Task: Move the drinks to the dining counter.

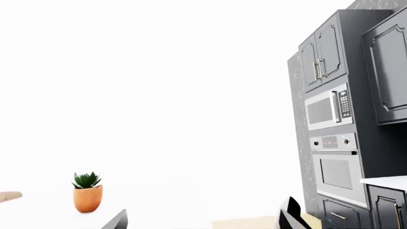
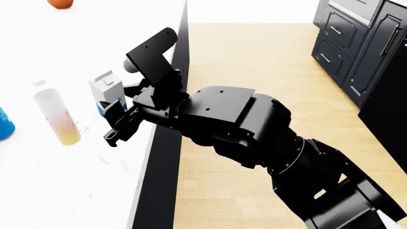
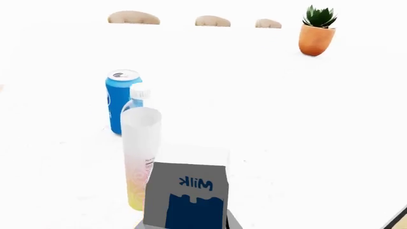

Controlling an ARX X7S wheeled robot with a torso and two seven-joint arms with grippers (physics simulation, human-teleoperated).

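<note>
The milk carton stands upright near the black-edged rim of the white dining counter. My right gripper is shut on it, one finger against each side. Just beyond it stands the white bottle with the pink-to-yellow label. The blue cola can stands farther along the counter. My left gripper is open with nothing between its fingers, facing over a white surface; it does not show in the head view.
A potted plant stands on the counter's far end. Chair backs line its far side. Dark cabinets with a microwave and an oven stand across the wooden floor.
</note>
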